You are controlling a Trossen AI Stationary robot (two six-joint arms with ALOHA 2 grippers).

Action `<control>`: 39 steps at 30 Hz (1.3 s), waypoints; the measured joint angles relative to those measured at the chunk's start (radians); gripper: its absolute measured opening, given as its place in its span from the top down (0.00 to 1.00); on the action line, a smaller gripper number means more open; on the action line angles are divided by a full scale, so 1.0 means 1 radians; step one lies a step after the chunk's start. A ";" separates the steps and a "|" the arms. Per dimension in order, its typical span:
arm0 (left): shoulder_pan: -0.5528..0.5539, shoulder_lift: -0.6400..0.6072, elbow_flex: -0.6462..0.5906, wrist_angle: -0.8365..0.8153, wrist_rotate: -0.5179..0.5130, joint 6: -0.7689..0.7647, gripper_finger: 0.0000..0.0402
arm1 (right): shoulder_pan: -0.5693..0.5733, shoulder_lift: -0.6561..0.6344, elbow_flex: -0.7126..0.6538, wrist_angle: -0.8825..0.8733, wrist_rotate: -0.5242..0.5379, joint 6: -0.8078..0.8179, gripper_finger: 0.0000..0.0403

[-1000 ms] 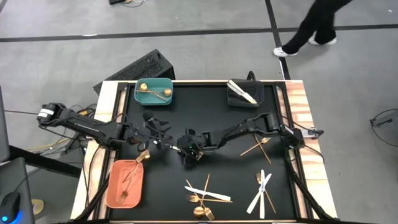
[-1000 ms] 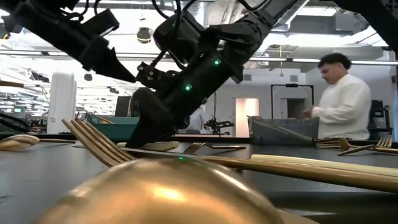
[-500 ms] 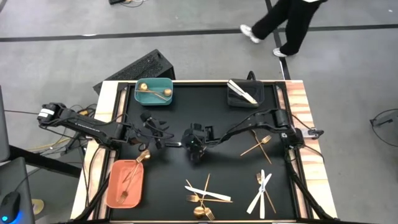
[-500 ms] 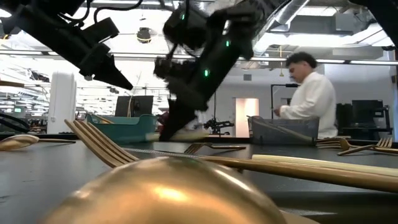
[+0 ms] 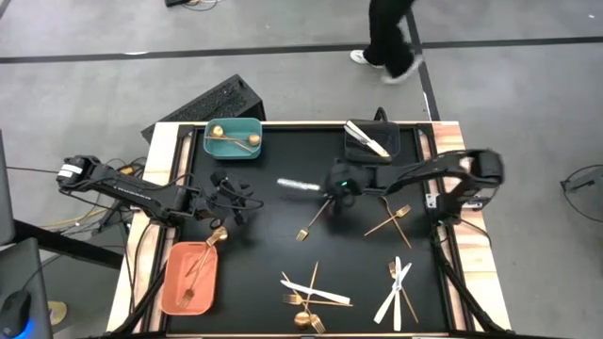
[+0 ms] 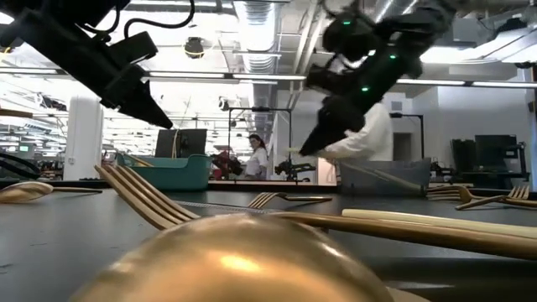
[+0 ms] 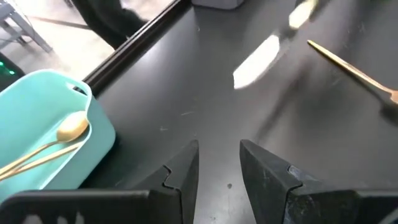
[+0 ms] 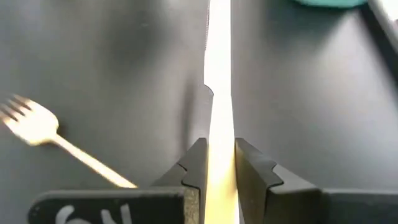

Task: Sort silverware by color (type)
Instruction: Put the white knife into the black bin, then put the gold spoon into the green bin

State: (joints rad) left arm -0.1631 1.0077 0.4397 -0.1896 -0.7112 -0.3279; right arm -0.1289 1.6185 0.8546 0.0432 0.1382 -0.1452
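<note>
My right gripper (image 5: 332, 192) hangs over the middle of the table, shut on a white knife (image 5: 300, 185) that sticks out toward the table's left. Below it a gold fork (image 5: 311, 223) lies flat on the black mat. My left gripper (image 5: 232, 203) (image 7: 219, 163) hovers at the left, open, with nothing between its fingers. The teal bin (image 5: 234, 138) holds gold spoons, the dark bin (image 5: 369, 141) white knives, and the salmon bin (image 5: 188, 276) gold forks. More gold and white silverware (image 5: 316, 297) lies near the front edge. My right gripper pinches the white knife's near end (image 8: 219, 146) between its two fingers (image 8: 194, 167). The knife runs straight out ahead of them, in line with the fingers. It is lifted clear of the table and juts toward the table's left, roughly level.
Two crossed gold pieces (image 5: 391, 219) lie at the right, and a white-and-gold cluster (image 5: 398, 287) at the front right. One gold fork (image 5: 217, 235) rests at the salmon bin's far corner. A person (image 5: 388, 33) walks past beyond the table's far edge.
My right gripper has risen from the table's middle and swung toward the far right, taking the white knife with it, lifted clear. The gold fork it stood over now shows on the mat. The person has walked leftward behind the table.
</note>
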 joint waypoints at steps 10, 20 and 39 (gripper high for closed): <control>0.009 0.011 0.000 0.012 -0.061 0.035 0.74 | -0.101 -0.326 -0.182 -0.041 0.418 -0.346 0.80; 0.012 0.077 0.000 0.023 -0.055 0.029 0.74 | -0.404 -0.484 -0.326 0.056 0.273 -0.399 0.80; 0.017 0.104 0.001 0.017 -0.080 -0.121 0.74 | -0.561 -0.442 -0.396 0.117 0.125 -0.135 0.45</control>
State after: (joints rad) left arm -0.1460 1.1119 0.4402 -0.1731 -0.7917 -0.4491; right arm -0.6897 1.1767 0.4583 0.1602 0.2633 -0.2803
